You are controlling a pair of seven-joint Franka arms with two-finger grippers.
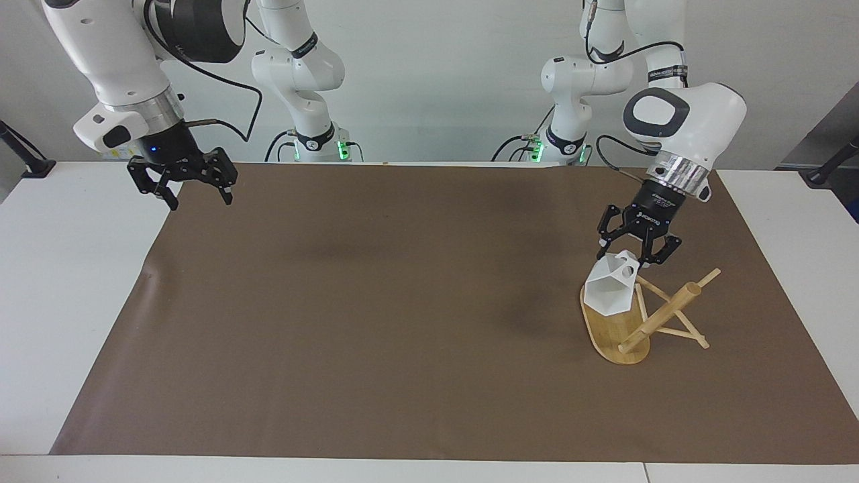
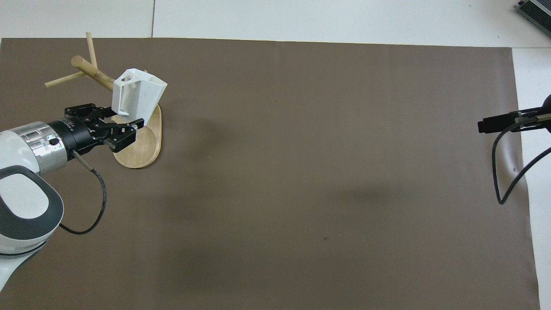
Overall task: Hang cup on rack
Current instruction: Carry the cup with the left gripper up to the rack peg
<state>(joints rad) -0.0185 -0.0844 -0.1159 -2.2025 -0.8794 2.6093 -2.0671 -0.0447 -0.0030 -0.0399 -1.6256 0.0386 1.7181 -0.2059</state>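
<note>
Over the oval base of the rack, toward the left arm's end of the table: small white faceted mug with a blocky holed handle (image 1: pixel 612 291) (image 2: pixel 138 92), held in the air, tilted, mouth angled away from the gripper and handle side up. Left gripper (image 1: pixel 636 249) (image 2: pixel 112 122) pinches it at the handle end; the black fingers (image 1: pixel 607 236) close around the handle block, though the exact contact is hard to read from either view. Cup is not on a peg; one peg sits just beside its handle in the facing view, touching or not I can't tell.

Light bamboo mug tree (image 1: pixel 661 316) (image 2: pixel 92 71) is upright: its flat oval base (image 1: pixel 611 332) (image 2: pixel 142 150) lies on the brown paper table cover (image 1: pixel 376 302) (image 2: pixel 301 172), thick post standing up from the base, thin peg sticks crossing near its upper end.

Right gripper (image 1: pixel 193 191) hangs with fingers spread, nothing in them, over the mat's edge at the right arm's end of the table. That arm is rising and drawing back. Overhead view shows only part of it at the frame edge.
</note>
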